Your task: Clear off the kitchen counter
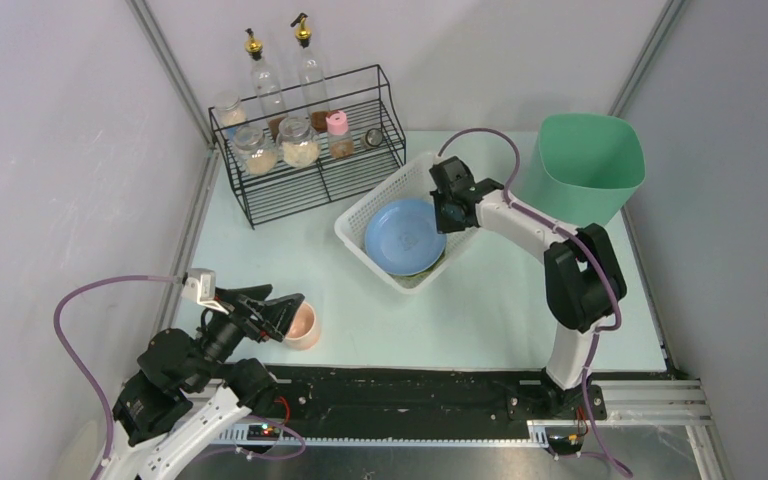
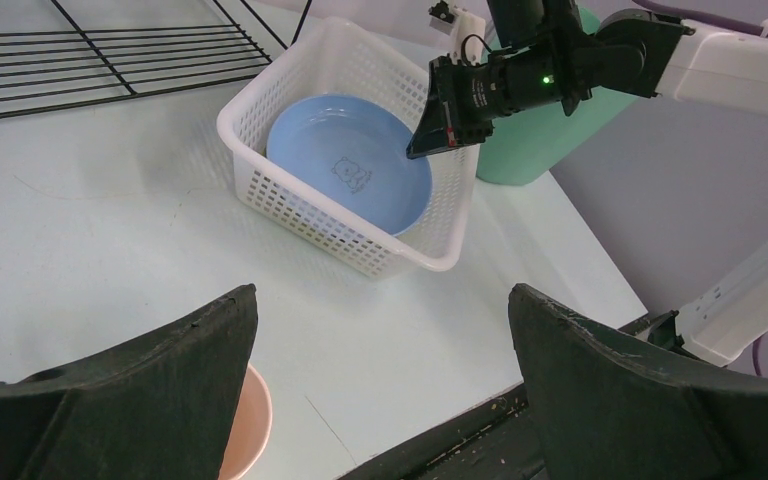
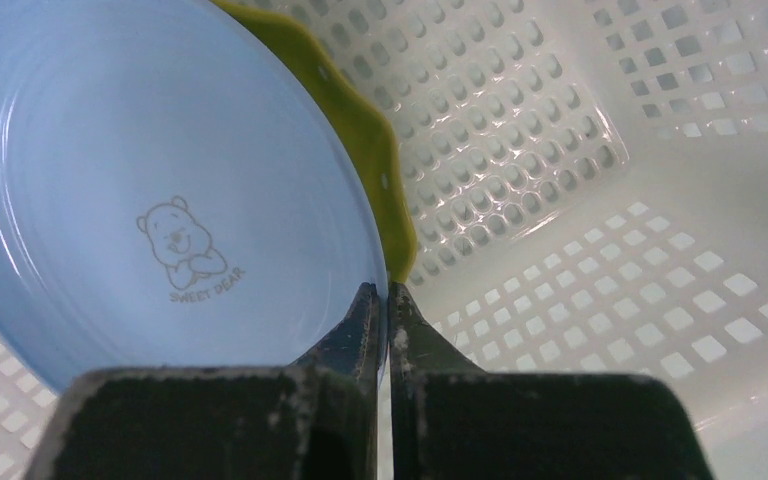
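Note:
A pink cup [image 1: 303, 325] stands upright near the front left of the mint-green kitchen counter [image 1: 480, 310]. My left gripper [image 1: 278, 310] hovers open right beside and over it; in the left wrist view the cup [image 2: 245, 430] peeks out by the left finger, with the gripper [image 2: 382, 295] holding nothing. A blue plate [image 1: 403, 233] lies tilted in the white basket [image 1: 380, 190] on top of a yellow-green plate [image 3: 360, 130]. My right gripper [image 3: 381, 290] is shut on the right rim of the blue plate [image 3: 140, 170], inside the basket [image 3: 580, 200].
A black wire rack [image 1: 310, 190] with jars and two oil bottles stands at the back left. A tall green bin [image 1: 585, 165] sits at the back right, close behind the right arm. A black rail [image 1: 410, 390] edges the counter's front.

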`<action>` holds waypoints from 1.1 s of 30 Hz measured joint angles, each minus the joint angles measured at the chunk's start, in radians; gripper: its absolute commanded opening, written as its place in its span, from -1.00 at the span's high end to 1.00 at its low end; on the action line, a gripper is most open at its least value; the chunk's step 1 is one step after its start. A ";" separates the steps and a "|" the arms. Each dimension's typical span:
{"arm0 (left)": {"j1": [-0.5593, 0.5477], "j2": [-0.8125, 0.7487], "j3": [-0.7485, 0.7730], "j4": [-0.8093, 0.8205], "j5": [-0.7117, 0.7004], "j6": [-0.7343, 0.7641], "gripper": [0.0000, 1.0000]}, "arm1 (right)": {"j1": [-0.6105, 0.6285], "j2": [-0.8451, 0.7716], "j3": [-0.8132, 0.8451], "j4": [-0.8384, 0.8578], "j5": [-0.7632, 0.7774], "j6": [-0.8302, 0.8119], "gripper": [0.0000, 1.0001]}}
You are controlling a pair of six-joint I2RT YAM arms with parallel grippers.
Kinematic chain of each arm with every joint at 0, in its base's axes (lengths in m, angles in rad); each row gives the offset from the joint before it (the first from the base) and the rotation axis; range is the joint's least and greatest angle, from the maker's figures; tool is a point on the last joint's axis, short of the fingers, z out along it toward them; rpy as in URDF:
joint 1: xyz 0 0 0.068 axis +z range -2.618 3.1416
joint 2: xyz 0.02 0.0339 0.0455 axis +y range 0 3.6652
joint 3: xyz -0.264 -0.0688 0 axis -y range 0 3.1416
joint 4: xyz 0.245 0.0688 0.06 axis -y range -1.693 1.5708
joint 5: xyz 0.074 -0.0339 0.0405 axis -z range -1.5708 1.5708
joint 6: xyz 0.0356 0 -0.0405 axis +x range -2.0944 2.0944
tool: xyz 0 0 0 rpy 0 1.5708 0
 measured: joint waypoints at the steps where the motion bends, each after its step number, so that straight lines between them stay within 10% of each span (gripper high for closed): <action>1: 0.000 0.000 0.000 0.000 0.000 0.000 -0.97 | 0.005 0.006 0.000 0.001 0.005 -0.003 1.00; 13: 0.000 0.000 0.000 0.000 0.000 0.000 -0.97 | 0.049 0.027 -0.001 -0.031 0.037 -0.025 -0.06; 33: 0.000 0.000 0.000 0.000 -0.001 0.000 -0.97 | 0.267 -0.249 0.026 -0.065 0.218 -0.050 -0.24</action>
